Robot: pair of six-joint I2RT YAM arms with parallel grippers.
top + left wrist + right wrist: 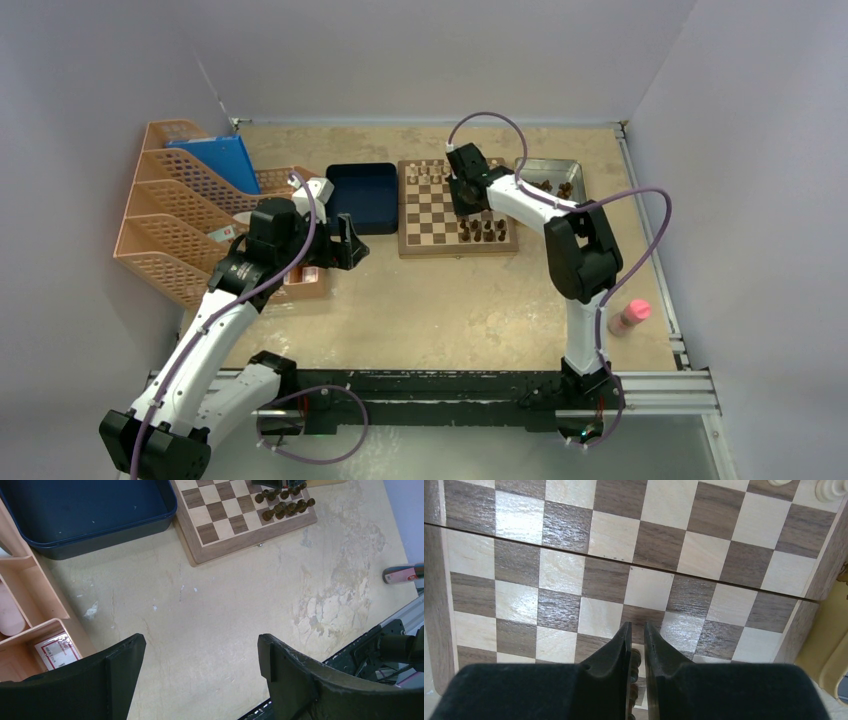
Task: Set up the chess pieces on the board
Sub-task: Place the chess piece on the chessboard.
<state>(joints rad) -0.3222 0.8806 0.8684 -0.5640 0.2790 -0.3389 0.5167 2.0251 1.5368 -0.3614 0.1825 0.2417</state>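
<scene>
Nothing held in R gripper (637,630)

I can read no word, number or brand anywhere. Low to the left of my left gripper (200,642), a white label with a red border (57,651) lies in a compartment of the peach organiser (35,587), but its dark print is too small and blurred to make out. Far to the right, a red-and-white object (402,574) shows no legible marking either.
</scene>
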